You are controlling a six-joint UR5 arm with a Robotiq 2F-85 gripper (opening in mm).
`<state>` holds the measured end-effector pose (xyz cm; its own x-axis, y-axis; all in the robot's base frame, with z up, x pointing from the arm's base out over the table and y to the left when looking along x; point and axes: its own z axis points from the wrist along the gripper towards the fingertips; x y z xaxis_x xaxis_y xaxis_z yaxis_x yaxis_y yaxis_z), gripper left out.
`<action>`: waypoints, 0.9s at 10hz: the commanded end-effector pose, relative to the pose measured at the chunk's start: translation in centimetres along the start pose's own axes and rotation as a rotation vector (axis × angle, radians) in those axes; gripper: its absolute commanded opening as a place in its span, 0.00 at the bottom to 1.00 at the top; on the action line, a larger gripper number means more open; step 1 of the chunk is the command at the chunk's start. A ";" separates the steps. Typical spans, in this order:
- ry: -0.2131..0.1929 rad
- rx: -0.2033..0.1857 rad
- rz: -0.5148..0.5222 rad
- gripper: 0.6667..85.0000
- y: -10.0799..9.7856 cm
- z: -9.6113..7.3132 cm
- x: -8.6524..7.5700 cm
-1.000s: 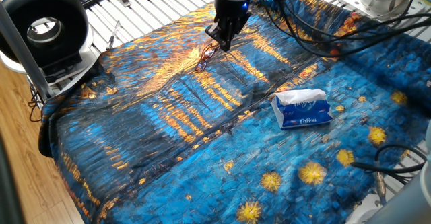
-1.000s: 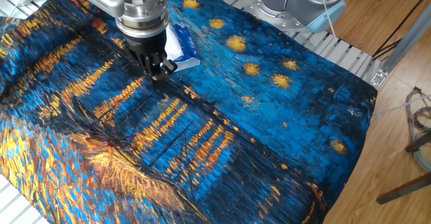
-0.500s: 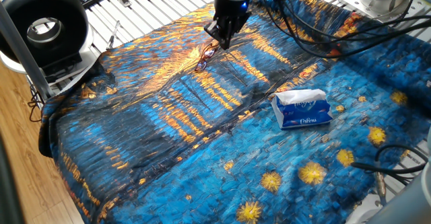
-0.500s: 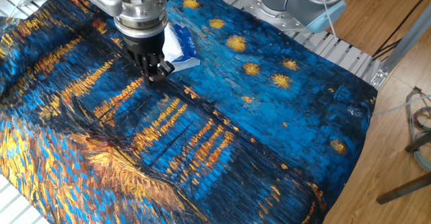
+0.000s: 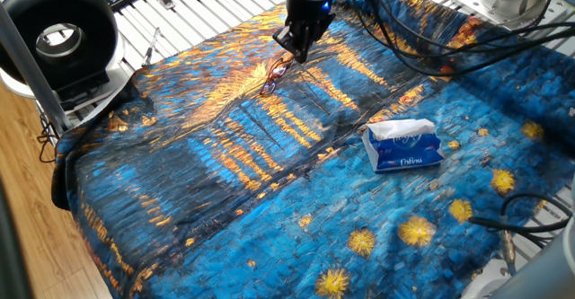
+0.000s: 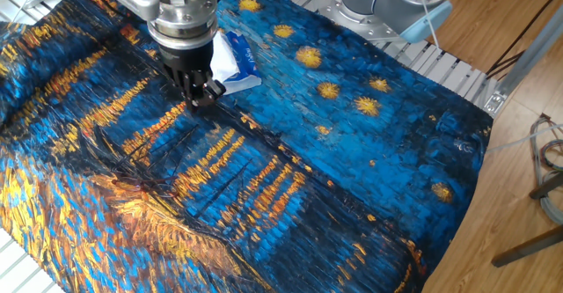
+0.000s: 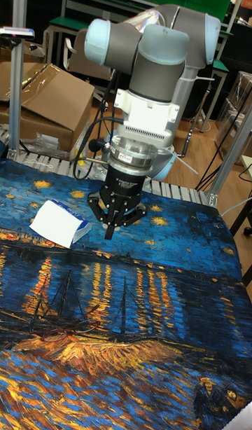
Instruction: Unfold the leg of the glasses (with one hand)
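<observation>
The glasses [image 5: 273, 74], a small thin wire frame, lie on the painted blue-and-orange cloth [image 5: 269, 182] near its far edge. My gripper [image 5: 297, 56] hangs well above the cloth, pointing down, not touching them. Its fingers meet at the tip and look shut, with nothing seen between them. In the other fixed view the gripper [image 6: 201, 100] hovers over the cloth, and in the tall view the gripper [image 7: 110, 232] also tapers to a closed point. I cannot pick out the glasses against the cloth's pattern in those two views.
A blue-and-white tissue pack [image 5: 402, 146] lies on the cloth right of the gripper; the tissue pack [image 6: 234, 59] sits just behind the gripper in the other fixed view. A black ring fan [image 5: 58, 39] stands at the left edge. Cables [image 5: 422, 39] trail behind the arm.
My gripper has shifted slightly, staying level above the cloth. The glasses and the tissue pack have stayed where they were.
</observation>
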<state>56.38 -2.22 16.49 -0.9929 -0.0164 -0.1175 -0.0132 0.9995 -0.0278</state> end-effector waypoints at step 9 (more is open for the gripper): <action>0.011 -0.008 -0.245 0.00 -1.4 6.3 -8.7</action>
<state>63.40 -3.74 12.09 -0.9778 -0.1860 -0.0969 -0.1812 0.9818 -0.0561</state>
